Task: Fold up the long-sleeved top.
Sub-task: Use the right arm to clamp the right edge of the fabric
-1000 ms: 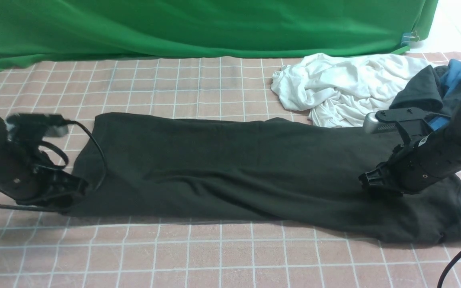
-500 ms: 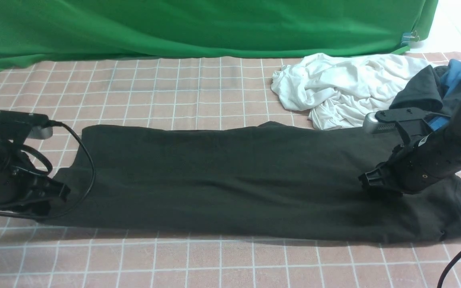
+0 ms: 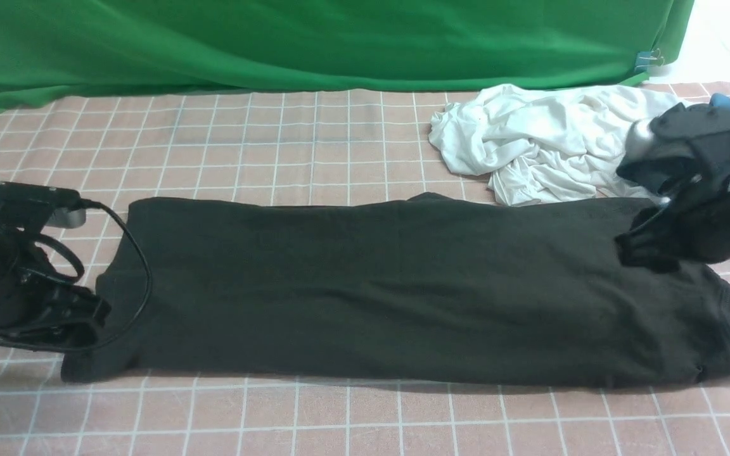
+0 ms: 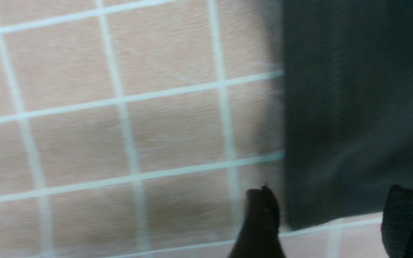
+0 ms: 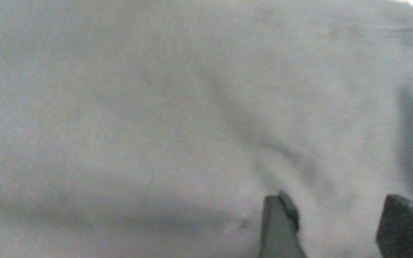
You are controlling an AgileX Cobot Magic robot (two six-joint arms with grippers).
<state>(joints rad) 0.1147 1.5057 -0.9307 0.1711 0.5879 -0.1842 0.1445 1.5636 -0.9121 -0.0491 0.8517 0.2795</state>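
Observation:
The long-sleeved top [image 3: 377, 285] lies flat as a long black band across the checked table, from the left arm to the right edge. My left gripper [image 3: 89, 316] sits low at its left end. In the left wrist view the left gripper [image 4: 330, 218] is open, and the top's [image 4: 357, 107] corner lies loose just beyond its fingertips [image 4: 260, 218]. My right gripper [image 3: 640, 250] hovers over the top's right part. In the right wrist view the right gripper [image 5: 339, 222] is open over bare cloth [image 5: 156, 107], holding nothing.
A crumpled white garment [image 3: 542, 139] lies at the back right, touching the top's far edge. A charcoal garment [image 3: 640, 172] with a blue one [image 3: 723, 100] sits behind the right arm. A green backdrop [image 3: 314, 44] closes the back. The left arm's cable [image 3: 140, 253] loops over the top's left end.
The left gripper dragged the top's left end leftward and forward, then opened and let it go. The right gripper let go, rose and moved right. The top now lies flatter.

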